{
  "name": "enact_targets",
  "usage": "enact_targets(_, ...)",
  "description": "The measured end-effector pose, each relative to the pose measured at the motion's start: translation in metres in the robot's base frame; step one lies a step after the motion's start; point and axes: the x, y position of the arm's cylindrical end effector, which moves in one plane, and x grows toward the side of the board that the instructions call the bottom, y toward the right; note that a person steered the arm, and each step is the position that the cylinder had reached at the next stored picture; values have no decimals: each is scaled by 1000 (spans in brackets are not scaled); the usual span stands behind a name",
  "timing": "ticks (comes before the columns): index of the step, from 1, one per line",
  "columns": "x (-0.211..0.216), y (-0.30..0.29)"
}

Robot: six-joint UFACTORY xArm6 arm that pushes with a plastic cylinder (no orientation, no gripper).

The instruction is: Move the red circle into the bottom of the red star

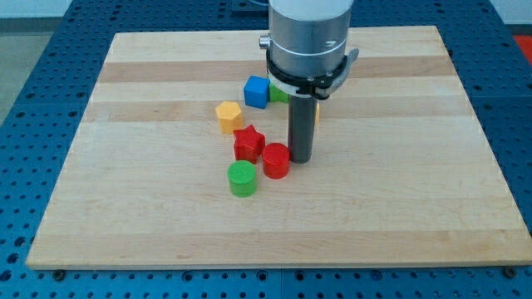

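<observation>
The red circle (276, 161) stands near the board's middle, just below and to the right of the red star (248, 143), close to or touching it. My tip (299, 159) is down on the board at the red circle's right side, touching it. The rod rises from there and its wide silver body hides blocks behind it.
A green circle (242, 178) sits just left of the red circle, below the star. A yellow hexagon (229, 115) lies above the star. A blue cube (256, 91) is further up, with a green block (278, 95) partly hidden behind the rod.
</observation>
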Motion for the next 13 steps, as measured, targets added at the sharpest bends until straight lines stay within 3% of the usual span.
enact_targets(3,16,20)
enact_targets(6,-4,-3)
enact_targets(8,18,-4)
enact_targets(13,14,-9)
